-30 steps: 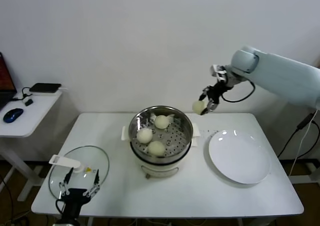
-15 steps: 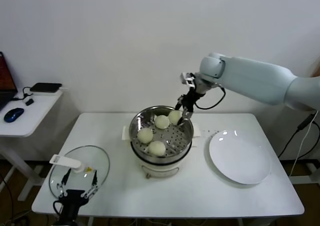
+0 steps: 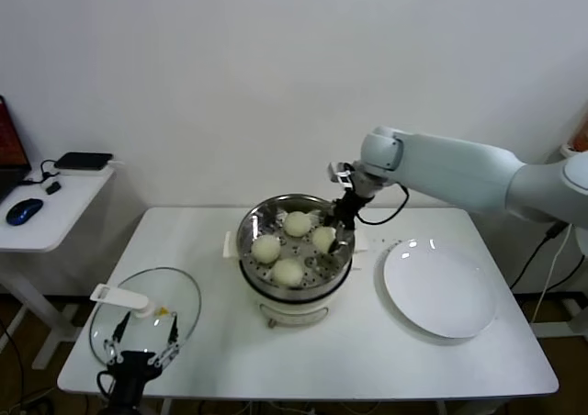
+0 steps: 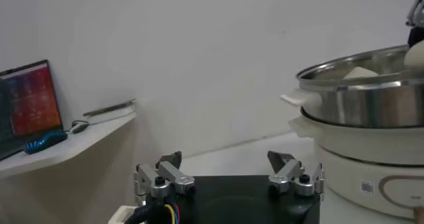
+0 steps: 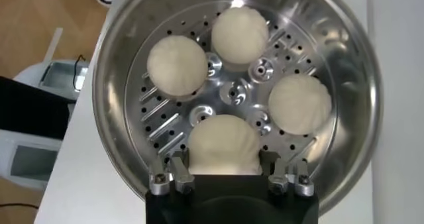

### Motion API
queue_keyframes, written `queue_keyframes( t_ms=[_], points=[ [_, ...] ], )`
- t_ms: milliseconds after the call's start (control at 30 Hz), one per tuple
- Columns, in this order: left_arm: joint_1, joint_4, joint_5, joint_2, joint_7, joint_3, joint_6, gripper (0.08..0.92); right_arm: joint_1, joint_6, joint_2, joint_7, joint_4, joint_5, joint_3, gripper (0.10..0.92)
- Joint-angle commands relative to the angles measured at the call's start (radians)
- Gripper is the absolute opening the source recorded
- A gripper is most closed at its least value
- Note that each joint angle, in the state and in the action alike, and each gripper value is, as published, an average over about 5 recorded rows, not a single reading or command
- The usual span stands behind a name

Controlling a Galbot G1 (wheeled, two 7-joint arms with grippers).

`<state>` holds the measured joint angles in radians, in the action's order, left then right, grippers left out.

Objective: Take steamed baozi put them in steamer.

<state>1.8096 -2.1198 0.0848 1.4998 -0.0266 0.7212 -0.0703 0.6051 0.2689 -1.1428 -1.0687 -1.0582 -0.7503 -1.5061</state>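
Observation:
The steamer (image 3: 250, 224) stands in the middle of the white table, a shiny steel pot on a white cooker base. Three steamed baozi (image 5: 176, 65) (image 5: 240, 34) (image 5: 299, 103) lie loose on its perforated floor. A fourth baozi (image 5: 224, 144) sits low inside at the steamer's right side, with my right gripper (image 5: 224, 158) shut on it, one finger on each flank. In the head view this gripper (image 3: 333, 229) reaches down over the right rim. My left gripper (image 3: 142, 342) hangs open and holding nothing at the table's front left corner, over the glass lid.
A flat white plate (image 3: 439, 288) lies right of the steamer. The glass lid (image 3: 147, 309) with a white handle (image 3: 119, 296) lies at the front left. A side table with a mouse (image 3: 23, 211) stands further left.
My right arm has swung left from beside the steamer and come down, carrying the baozi from above the rim into the pot. The left arm has stayed put.

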Motion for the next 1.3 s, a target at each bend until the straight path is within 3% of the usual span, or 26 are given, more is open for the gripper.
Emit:
queue_keyframes(
  t_ms=[33,500,767,1100,1300],
  points=[
    [0.001,0.001,0.000,0.000,0.000,-0.001,-0.001,0.823,-0.036,0.002,-0.014,0.004,0.011,0.033,-0.004,0.679],
    [-0.001,0.004,0.000,0.000,0.000,-0.003,-0.002,0.823,-0.050,-0.002,-0.006,0.015,0.014,0.052,0.006,0.687],
    [-0.001,0.006,0.001,0.000,0.001,-0.002,-0.001,0.823,-0.044,-0.004,-0.013,0.012,0.015,0.036,0.016,0.816],
    [-0.002,0.005,0.001,0.000,0.001,-0.003,0.000,0.823,0.014,-0.004,-0.003,0.000,0.018,-0.021,0.040,0.823],
    [0.001,0.001,0.001,-0.002,0.000,-0.002,0.000,0.823,0.044,-0.003,0.074,0.021,-0.057,-0.062,0.079,0.823]
  ],
)
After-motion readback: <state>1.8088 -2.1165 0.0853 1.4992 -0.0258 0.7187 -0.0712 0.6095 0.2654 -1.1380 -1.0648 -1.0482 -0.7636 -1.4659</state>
